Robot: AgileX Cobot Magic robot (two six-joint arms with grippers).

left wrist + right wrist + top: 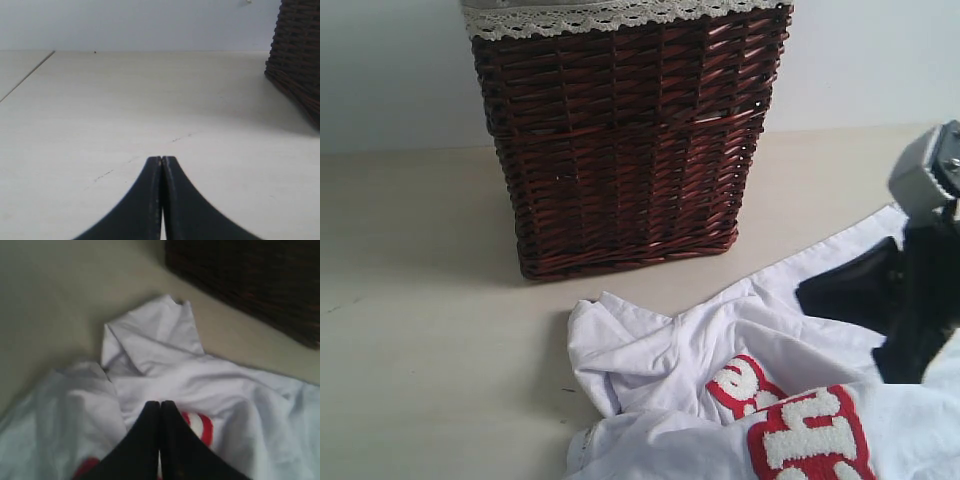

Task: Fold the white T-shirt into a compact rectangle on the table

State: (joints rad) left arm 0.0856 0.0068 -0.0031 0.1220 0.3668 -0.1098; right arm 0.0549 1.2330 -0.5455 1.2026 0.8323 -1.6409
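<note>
The white T-shirt [720, 400] is lying crumpled on the table [420, 300] just before the wicker basket [630, 150]. The left gripper [162, 159] and right gripper [160, 404] are being held pressed together (cloth pinched? unclear); flattening first is being advised.

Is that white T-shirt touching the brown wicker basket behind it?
Apart. The exterior view shows a strip of bare table running between the white T-shirt and the foot of the wicker basket.
</note>
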